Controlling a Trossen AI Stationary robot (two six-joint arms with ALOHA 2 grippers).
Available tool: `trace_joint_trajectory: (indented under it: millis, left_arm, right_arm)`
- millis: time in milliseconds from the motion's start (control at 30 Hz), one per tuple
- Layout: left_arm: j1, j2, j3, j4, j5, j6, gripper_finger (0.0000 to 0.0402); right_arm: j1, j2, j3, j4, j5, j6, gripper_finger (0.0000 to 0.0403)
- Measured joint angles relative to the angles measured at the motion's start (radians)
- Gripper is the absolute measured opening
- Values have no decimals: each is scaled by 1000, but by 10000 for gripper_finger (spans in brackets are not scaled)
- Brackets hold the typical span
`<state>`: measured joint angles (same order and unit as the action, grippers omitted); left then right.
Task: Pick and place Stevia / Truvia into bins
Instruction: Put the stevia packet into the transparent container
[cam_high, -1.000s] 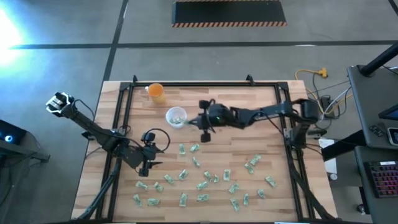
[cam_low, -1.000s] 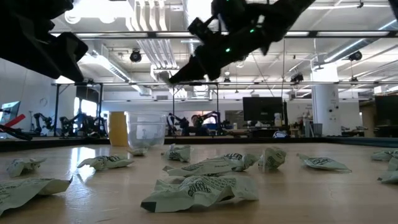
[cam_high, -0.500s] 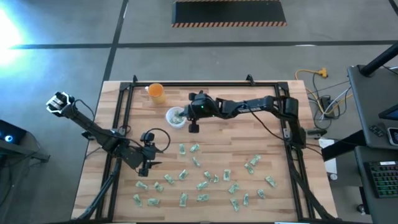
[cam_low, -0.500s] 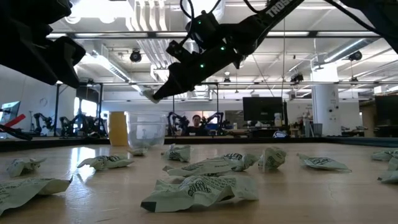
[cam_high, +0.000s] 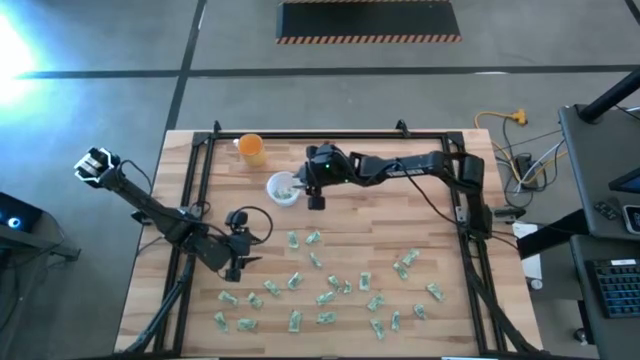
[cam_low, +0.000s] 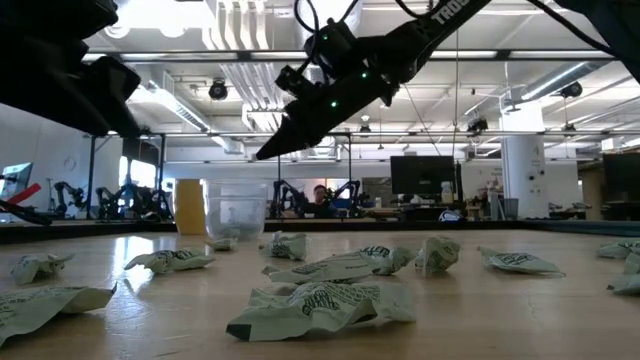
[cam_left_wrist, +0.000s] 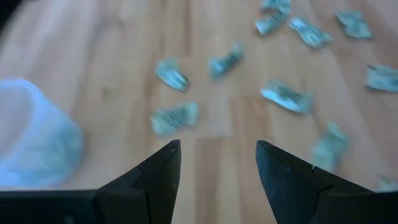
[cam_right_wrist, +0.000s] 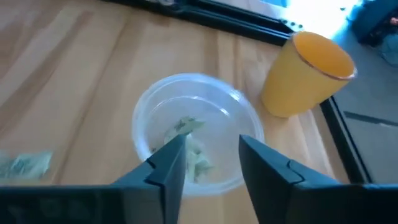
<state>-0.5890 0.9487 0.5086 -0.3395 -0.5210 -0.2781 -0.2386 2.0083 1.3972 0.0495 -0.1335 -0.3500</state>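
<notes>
The bin, a clear plastic cup, stands on the table at the far left of centre and holds a few Stevia sachets. My right gripper hovers open just above the cup's right rim, fingers slanting down toward it, with nothing between them. Many more green-and-white sachets lie flat over the near half of the table. My left gripper is open and holds nothing, well above the table's left side near the sachets.
An orange cup stands just beyond the clear cup, near the far left corner. A black frame runs along the table's far and side edges. Crumpled sachets fill the near part of the low view.
My right gripper has moved toward the table's left, from right of the clear cup to just over its rim. The pale sachet it carried at its fingertips half a second ago no longer shows there; it has let go over the cup.
</notes>
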Motion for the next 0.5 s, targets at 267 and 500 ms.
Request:
trace_joint_trajectory:
  millis: [267, 500]
  left_arm:
    - [29, 127, -21, 268, -10, 328, 192]
    - [119, 338, 36, 342, -11, 450, 192]
  right_arm:
    - [51, -130, -20, -306, -117, -50, 156]
    - [119, -216, -61, -527, -167, 9, 144]
